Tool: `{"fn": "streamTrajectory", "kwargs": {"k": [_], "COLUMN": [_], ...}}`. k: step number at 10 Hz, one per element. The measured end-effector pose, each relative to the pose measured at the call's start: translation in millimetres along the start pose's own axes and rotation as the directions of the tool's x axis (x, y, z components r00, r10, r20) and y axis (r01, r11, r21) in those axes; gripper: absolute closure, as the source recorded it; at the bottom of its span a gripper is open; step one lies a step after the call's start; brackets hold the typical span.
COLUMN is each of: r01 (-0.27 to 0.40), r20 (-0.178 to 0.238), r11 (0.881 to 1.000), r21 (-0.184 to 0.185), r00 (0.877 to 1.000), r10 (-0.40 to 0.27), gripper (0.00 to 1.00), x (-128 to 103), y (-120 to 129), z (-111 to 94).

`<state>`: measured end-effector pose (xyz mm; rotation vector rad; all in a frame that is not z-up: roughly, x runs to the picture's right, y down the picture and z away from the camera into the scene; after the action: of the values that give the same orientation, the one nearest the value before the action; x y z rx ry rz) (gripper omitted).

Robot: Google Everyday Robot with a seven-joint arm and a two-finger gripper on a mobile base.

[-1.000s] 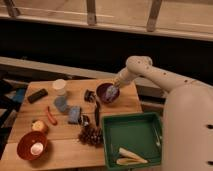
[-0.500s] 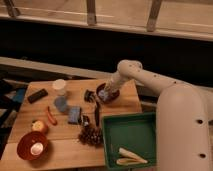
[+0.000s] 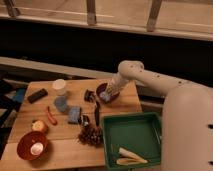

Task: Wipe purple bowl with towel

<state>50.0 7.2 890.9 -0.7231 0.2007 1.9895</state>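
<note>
The purple bowl (image 3: 102,97) stands on the wooden table (image 3: 125,102), towards its far right part. My gripper (image 3: 108,91) reaches down into the bowl from the right, at the end of my white arm (image 3: 145,77). It is shut on a pale, bluish-white towel (image 3: 106,94) that rests against the inside of the bowl. The gripper and towel hide most of the bowl's inside.
A green tray (image 3: 150,122) with pale long items (image 3: 127,156) stands at the front right. A pine cone (image 3: 91,134), a black utensil (image 3: 96,112), a blue sponge (image 3: 75,114), a white cup (image 3: 60,86), a red pepper (image 3: 50,115) and a red bowl (image 3: 25,142) lie to the left.
My arm has swung left and lower over the bowl, and the gripper with the towel has shifted slightly inside it. The bowl has stayed in place.
</note>
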Motion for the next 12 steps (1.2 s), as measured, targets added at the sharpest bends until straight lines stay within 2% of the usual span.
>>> {"fn": "streamTrajectory", "kwargs": {"k": [2,3,5,7,9,10,12], "r01": [0.002,0.009,0.019,0.043,0.061,0.057,0.045], "r20": [0.036,0.049,0.028,-0.009,-0.036,-0.036,-0.026], "r11": [1.000,1.000,0.999,0.998,0.997,0.998,0.999], "r21": [-0.001,-0.012,-0.029,-0.046,-0.036,-0.023,0.009], "r00": [0.999,0.999,0.999,0.999,0.997,0.998,0.999], "r10": [-0.002,-0.008,-0.018,-0.044,-0.062,-0.058,-0.045], "gripper": [1.00,1.00,1.00,1.00,1.00,1.00,1.00], "x": [-25,-38,-45,-29,0,14,24], "y": [5,11,19,29,30,25,12], "z": [-9,-11,-1,16,25,23,13]}}
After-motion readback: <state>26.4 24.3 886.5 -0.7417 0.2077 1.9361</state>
